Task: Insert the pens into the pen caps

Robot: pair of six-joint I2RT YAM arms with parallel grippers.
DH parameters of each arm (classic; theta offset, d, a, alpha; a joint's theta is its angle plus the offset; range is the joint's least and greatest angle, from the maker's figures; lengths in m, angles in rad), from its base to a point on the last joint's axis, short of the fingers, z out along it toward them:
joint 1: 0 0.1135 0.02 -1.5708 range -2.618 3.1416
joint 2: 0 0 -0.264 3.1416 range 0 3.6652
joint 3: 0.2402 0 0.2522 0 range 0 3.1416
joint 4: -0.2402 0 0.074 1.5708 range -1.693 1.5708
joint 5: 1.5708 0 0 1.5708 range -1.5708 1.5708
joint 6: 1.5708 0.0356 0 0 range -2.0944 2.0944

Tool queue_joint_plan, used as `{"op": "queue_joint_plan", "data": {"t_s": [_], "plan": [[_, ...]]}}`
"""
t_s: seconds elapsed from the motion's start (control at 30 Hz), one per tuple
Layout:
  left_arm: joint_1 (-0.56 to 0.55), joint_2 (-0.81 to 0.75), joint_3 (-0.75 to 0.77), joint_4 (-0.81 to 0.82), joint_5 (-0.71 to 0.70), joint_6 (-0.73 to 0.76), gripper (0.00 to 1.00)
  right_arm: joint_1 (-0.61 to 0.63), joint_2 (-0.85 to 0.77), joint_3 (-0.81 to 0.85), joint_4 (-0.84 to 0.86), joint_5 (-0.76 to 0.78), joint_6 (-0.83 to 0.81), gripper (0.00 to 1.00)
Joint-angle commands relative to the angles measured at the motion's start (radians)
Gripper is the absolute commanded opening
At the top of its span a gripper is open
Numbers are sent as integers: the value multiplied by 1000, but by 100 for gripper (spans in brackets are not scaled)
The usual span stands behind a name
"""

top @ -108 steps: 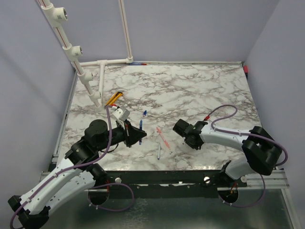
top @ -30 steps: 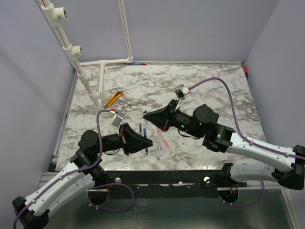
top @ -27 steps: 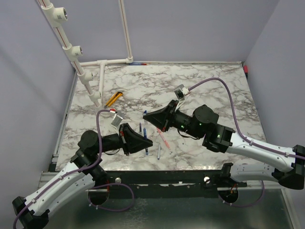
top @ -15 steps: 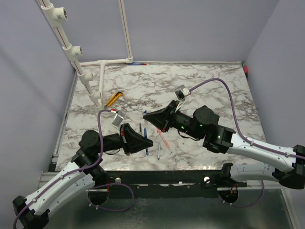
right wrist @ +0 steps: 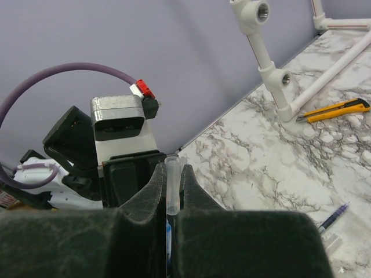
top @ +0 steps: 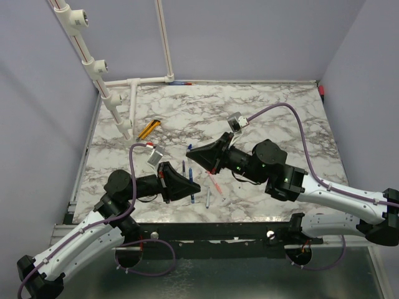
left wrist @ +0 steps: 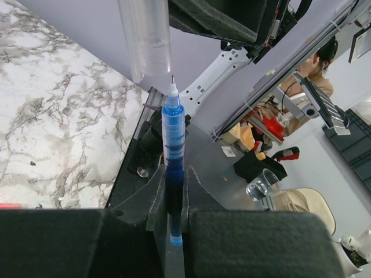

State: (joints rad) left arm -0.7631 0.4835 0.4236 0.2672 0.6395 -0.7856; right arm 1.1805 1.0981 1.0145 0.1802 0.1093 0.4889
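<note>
Hazard, misalignment: the blue pen [left wrist: 173, 133] tip is seen just beside the mouth of the clear cap [left wrist: 149, 40], not within it. If advanced on this line, the rim would likely be struck, and the pen skewed in its grip or the cap pushed back between the pads.
Left tool [left wrist: 174, 194]: clamped on the pen barrel, point outward.
Right tool [right wrist: 171, 174]: clamped on the cap, mouth outward.
Pose: both arms are held high over the near middle of the bench [top: 262, 118], tools set nose to nose and close together.
Red-pink pen [top: 215, 180]: lying on the bench beneath them.
</note>
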Motion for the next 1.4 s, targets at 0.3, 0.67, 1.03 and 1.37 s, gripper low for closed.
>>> {"op": "queue_joint_plan", "data": {"t_s": [0.3, 0.67, 1.03, 1.37], "plan": [[1, -19, -14, 23, 18, 11, 0, 36, -6, 30, 24, 37, -36, 1], [1, -25, -8, 23, 11, 11, 0, 55, -10, 17, 12, 62, -45, 1], [0, -33, 4, 20, -11, 12, 0, 79, -24, 3, 0, 92, -50, 1], [1, -35, 17, 15, -13, 13, 0, 91, -26, -1, -11, 119, -61, 1]]}}
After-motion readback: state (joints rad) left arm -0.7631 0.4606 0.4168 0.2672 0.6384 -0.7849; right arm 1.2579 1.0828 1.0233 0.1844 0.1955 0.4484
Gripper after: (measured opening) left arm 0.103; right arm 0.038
